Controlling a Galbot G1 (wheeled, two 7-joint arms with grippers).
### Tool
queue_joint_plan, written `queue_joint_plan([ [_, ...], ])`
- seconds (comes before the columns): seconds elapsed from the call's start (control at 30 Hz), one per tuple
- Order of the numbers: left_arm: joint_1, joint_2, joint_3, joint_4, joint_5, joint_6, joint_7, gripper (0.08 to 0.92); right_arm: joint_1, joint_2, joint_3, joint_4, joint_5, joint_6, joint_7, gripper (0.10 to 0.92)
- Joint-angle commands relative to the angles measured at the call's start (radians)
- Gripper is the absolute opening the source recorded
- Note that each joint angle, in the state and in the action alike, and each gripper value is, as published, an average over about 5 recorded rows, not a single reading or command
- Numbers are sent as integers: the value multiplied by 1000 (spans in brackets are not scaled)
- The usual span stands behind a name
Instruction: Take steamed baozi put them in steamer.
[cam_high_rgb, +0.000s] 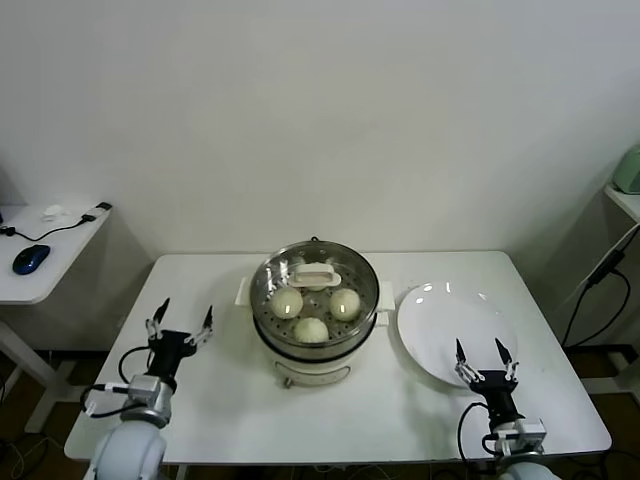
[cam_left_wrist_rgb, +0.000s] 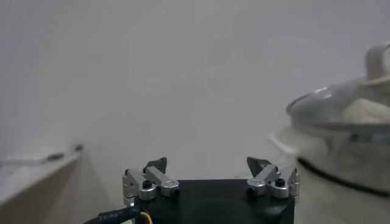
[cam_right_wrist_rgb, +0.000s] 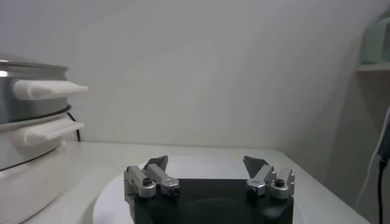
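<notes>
Head camera looks down; wrist cameras low, sharing steamer (cam_high_rgb: 315, 310).

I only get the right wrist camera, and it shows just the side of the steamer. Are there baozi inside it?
Observer: Yes. In the head view three steamed baozi show inside the steamer; a fourth I cannot confirm.
Operator: Is the top open?
Observer: No, a glass lid with a white handle covers it.
Operator: Where's the other arm?
Observer: The left gripper hovers open over the table, on the steamer's left.
</notes>
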Motion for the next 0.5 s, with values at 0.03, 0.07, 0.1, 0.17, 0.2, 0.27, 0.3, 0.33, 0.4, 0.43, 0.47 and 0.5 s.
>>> queue_joint_plan([
  [0.03,26,30,-87,149,-237,-116,-19,823,9,-2,-5,-6,-4,-4,-7,823],
  [0.07,26,23,-83,153,-237,-116,-16,823,10,-2,-5,-7,-4,-4,-7,823],
  [0.1,26,16,-78,154,-236,-115,-13,823,11,-2,-5,-7,-4,-4,-7,823],
  [0.17,27,5,-72,154,-231,-114,-6,823,14,-3,-6,-9,-4,-4,-7,823],
  [0.2,29,1,-69,154,-228,-115,-3,823,15,-4,-5,-9,-3,-4,-7,823],
  [0.27,31,-6,-65,153,-220,-117,2,823,18,-5,-4,-10,-1,-4,-9,823],
  [0.3,33,-8,-63,152,-216,-118,4,823,20,-6,-3,-11,0,-4,-10,822],
  [0.33,34,-9,-62,150,-210,-119,7,823,20,-8,-2,-11,1,-4,-11,823],
  [0.4,37,-11,-59,145,-204,-120,11,823,20,-11,-1,-12,2,-4,-12,823],
  [0.43,38,-12,-58,144,-201,-119,12,823,19,-12,-2,-13,3,-4,-12,823],
  [0.47,38,-12,-57,143,-200,-119,13,823,19,-12,-2,-13,3,-4,-12,823],
  [0.5,38,-12,-57,142,-200,-119,14,823,19,-12,-2,-13,3,-4,-12,823],
])
